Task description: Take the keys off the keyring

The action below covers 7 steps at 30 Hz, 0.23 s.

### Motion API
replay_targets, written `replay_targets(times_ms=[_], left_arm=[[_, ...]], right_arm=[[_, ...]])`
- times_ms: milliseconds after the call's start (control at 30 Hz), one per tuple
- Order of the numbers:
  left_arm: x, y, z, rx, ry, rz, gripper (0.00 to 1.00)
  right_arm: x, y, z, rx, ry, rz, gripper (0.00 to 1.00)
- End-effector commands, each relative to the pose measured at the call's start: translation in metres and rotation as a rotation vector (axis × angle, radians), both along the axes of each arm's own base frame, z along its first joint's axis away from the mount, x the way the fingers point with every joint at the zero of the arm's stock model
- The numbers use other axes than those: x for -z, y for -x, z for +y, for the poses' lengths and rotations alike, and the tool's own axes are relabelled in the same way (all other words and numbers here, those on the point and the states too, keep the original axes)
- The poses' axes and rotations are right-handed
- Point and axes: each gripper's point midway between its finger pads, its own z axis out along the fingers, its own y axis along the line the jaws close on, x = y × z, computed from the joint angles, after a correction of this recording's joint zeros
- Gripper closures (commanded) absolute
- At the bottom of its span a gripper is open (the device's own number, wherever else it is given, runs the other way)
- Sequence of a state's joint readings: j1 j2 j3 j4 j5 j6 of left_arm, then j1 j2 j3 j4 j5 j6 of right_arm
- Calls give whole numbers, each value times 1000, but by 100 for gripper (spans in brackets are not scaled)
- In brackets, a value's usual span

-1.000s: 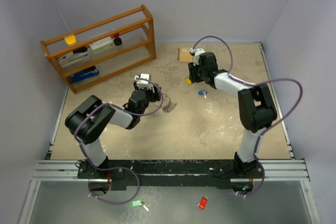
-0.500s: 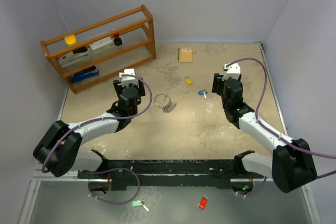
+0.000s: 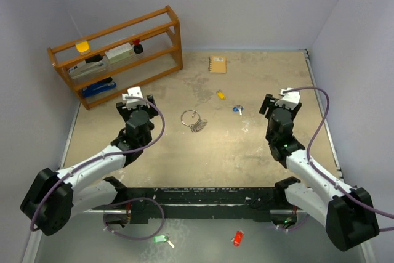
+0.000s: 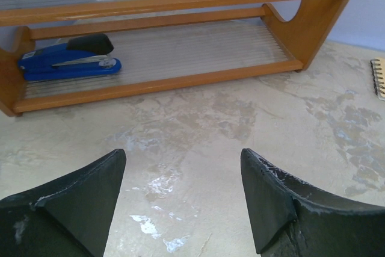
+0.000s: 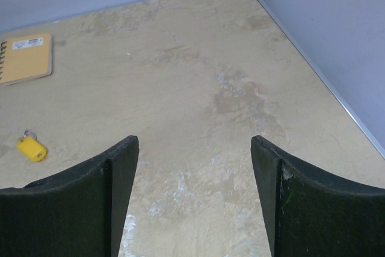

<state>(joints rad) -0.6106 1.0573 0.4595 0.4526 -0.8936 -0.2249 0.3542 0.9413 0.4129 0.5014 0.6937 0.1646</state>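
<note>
In the top view the keyring [image 3: 189, 116] lay at frame centre, its silver keys [image 3: 198, 126] seemingly threaded on it and left to remove. The yellow key [image 3: 220, 95] and blue key [image 3: 237, 109] lay loose, right of it. The left gripper [image 4: 181, 170] and right gripper [image 5: 194, 148] gaped, released and empty.

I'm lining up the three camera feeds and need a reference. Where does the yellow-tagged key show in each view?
Top external: the yellow-tagged key lies right of centre, just nearer the arms than the notebook.
Left wrist: not in view.
Right wrist: far left, low in the picture, below the notebook.
Shared landmark: the notebook; the left wrist view catches only its spiral edge at the right border.
</note>
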Motion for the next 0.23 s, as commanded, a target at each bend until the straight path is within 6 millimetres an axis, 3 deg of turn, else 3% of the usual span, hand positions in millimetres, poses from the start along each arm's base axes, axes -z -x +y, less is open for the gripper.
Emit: replay_targets(times_ms=[0, 200], left_arm=[[-3, 7, 13, -58, 3, -11, 26], [0, 9, 16, -65, -12, 1, 25]], right_arm=[[-19, -1, -10, 82, -43, -78, 22], [-15, -3, -9, 86, -44, -69, 21]])
